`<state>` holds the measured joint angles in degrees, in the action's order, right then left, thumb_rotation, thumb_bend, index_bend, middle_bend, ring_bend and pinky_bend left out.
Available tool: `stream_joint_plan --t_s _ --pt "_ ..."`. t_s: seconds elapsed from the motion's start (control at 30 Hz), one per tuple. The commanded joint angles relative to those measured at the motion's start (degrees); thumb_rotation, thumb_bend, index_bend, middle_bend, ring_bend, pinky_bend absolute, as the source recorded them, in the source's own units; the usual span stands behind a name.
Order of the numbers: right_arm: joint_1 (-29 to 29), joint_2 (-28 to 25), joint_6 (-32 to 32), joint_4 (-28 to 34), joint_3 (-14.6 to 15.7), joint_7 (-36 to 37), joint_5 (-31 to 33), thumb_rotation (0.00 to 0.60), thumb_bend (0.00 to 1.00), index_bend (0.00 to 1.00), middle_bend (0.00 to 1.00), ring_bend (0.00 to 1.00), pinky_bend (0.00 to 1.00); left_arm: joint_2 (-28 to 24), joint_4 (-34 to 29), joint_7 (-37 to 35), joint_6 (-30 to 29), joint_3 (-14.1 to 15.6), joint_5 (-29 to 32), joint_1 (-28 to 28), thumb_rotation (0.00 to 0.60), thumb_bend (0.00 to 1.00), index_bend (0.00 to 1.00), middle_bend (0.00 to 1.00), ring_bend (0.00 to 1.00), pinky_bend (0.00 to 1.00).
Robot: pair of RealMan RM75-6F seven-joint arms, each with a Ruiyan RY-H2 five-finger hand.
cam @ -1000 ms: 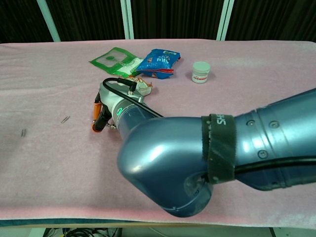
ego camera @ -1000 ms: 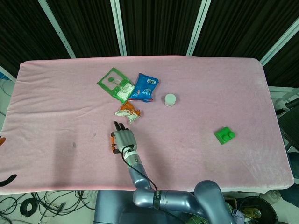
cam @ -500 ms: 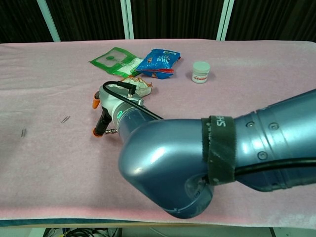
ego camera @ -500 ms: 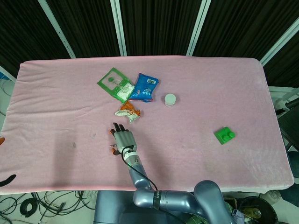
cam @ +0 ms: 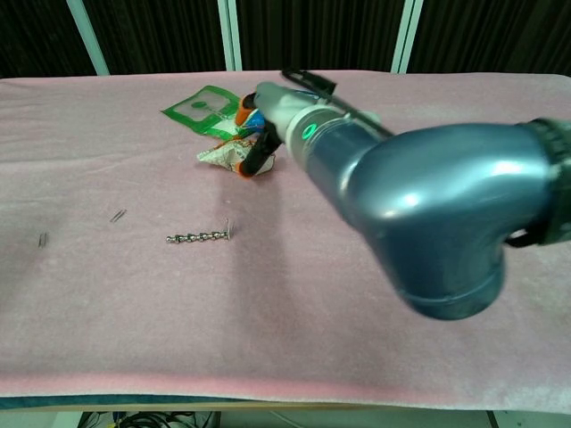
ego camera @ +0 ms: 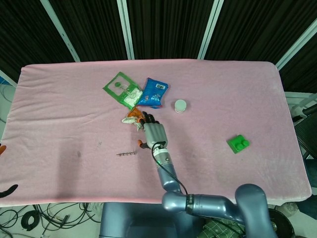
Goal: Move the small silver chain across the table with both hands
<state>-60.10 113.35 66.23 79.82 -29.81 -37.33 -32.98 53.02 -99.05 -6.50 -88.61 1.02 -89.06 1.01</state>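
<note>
- Silver chain [ego camera: 127,153] now lies bare on the pink surface [ego camera: 59,109], just left of the right hand [ego camera: 154,133].
- That hand has lifted off toward the orange packet [cam: 225,152], holding nothing, fingers loosely apart.
- Judging by this, the chain is released; the left hand's turn comes next, but only its fingers are in view.

Green packet [ego camera: 122,89] touching blue packet [ego camera: 153,92]; white jar [ego camera: 180,105] near; green block [ego camera: 238,144] well apart.
</note>
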Motion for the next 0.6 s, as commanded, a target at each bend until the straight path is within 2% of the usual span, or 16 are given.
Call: stream_joint_plan --t_s 0.03,0.27,0.4,0.47,0.6 --pt "7.3 -10.8 3.2 10.7 1.4 -0.1 -1.8 0.600 0.23 0.23 0.00 0.03 0.22 0.3 -0.4 0.7 -0.1 -0.2 0.5 0.0 0.600 0.07 0.06 0.03 0.00 0.00" --pt "17.2 -28.0 4.5 19.4 4.1 5.2 -10.0 0.600 0.23 0.22 0.00 0.03 0.22 1.3 -0.5 2.7 0.4 -0.5 0.8 -0.4 0.600 0.07 0.06 0.03 0.00 0.00" --pt "24.3 -38.0 5.1 23.6 8.1 11.2 -18.2 0.600 0.23 0.20 0.00 0.03 0.22 2.2 0.3 3.2 0.9 -0.8 0.3 -1.1 0.600 0.09 0.07 0.03 0.00 0.00" --pt "28.4 -42.3 7.0 24.7 11.0 14.2 -23.6 0.600 0.23 0.20 0.00 0.03 0.22 2.7 0.8 3.3 1.3 -1.0 0.2 -1.6 0.600 0.10 0.07 0.03 0.00 0.00" --pt "35.0 -47.3 11.1 25.2 16.9 18.4 -32.0 0.600 0.23 0.19 0.00 0.03 0.22 3.6 1.2 3.9 3.5 -1.0 0.3 -2.8 0.600 0.10 0.08 0.04 0.00 0.00"
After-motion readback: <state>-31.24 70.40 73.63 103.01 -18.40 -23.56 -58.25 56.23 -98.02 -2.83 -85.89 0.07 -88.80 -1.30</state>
